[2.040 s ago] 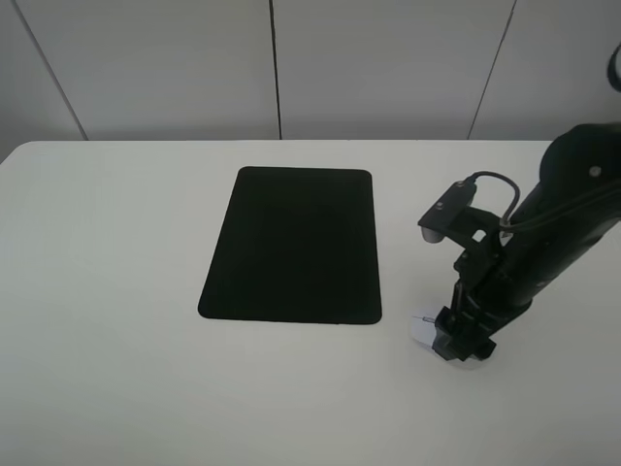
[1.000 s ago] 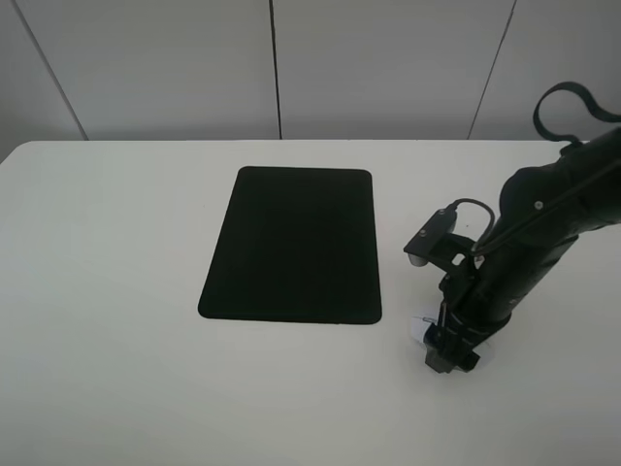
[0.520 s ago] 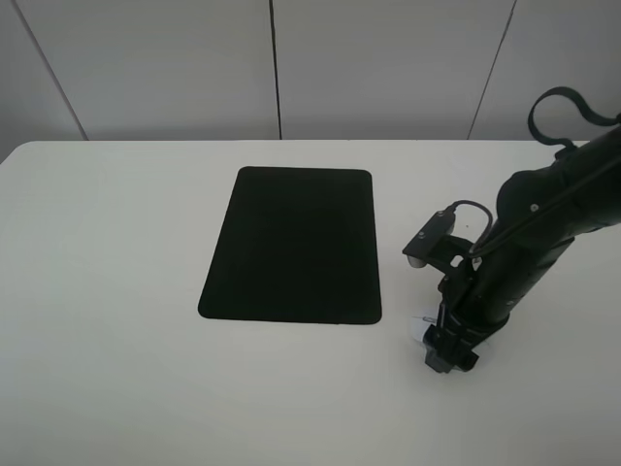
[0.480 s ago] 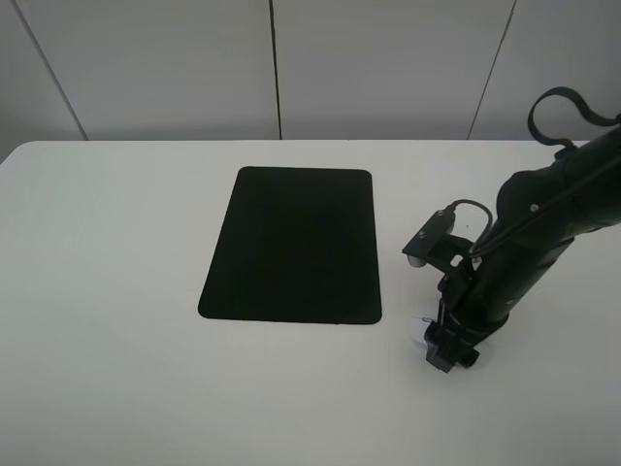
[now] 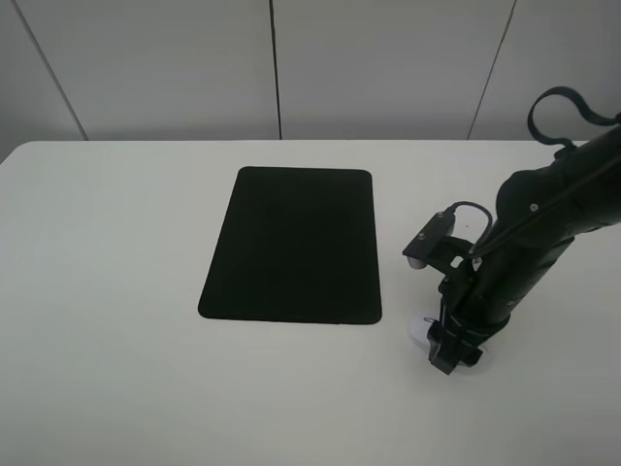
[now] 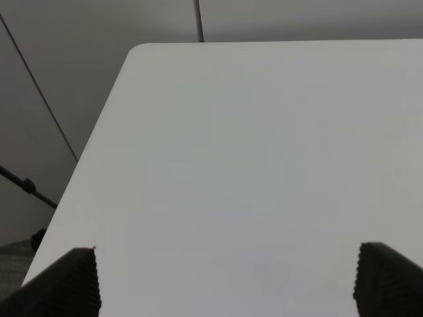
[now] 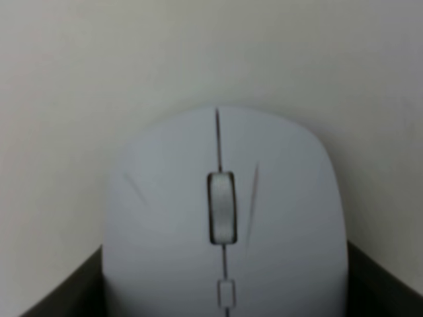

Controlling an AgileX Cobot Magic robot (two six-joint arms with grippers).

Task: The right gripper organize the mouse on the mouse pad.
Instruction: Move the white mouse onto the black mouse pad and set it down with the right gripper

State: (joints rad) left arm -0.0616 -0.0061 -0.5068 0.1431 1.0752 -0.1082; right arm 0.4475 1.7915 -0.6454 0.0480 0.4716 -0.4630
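Note:
The white mouse (image 5: pixel 419 332) lies on the white table to the right of the near right corner of the mouse pad (image 5: pixel 294 245), off the pad. My right gripper (image 5: pixel 448 351) points down over it and hides most of it. In the right wrist view the mouse (image 7: pixel 225 218) fills the lower middle of the frame with its grey scroll wheel in the middle, and the dark fingers (image 7: pixel 63 294) press against both its sides. My left gripper (image 6: pixel 225 284) is open and empty over bare table; it is out of the exterior view.
The white table (image 5: pixel 116 291) has its far edge against a grey panelled wall (image 5: pixel 272 68). The left wrist view shows a rounded table corner (image 6: pixel 135 53) with floor beyond it.
My right arm has leaned lower and a little to the left over the mouse. The mouse stays beside the pad's near right corner. The pad has not moved.

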